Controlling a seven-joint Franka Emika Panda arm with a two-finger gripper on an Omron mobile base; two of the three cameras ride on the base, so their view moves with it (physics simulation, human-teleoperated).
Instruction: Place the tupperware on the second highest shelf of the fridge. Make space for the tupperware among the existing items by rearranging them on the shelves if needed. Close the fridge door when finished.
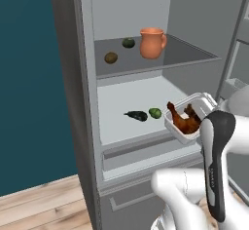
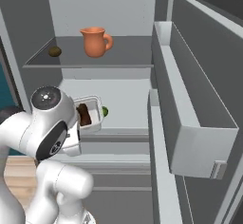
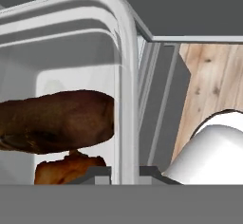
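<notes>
You have the tupperware (image 1: pixel 186 120) clamped by its rim in the gripper (image 3: pixel 125 172), held at the front right edge of the white shelf (image 1: pixel 126 97), not yet set down. Placing it and closing the door (image 2: pixel 199 95) remain. An aubergine (image 1: pixel 136 115) and lime (image 1: pixel 155 112) lie just left of it; jug (image 1: pixel 151 43) and two fruits (image 1: pixel 111 57) sit on the grey shelf above.

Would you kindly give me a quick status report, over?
End effector shut on tupperware rim. Tupperware at front edge of white shelf. Lime and aubergine just beside it.
</notes>
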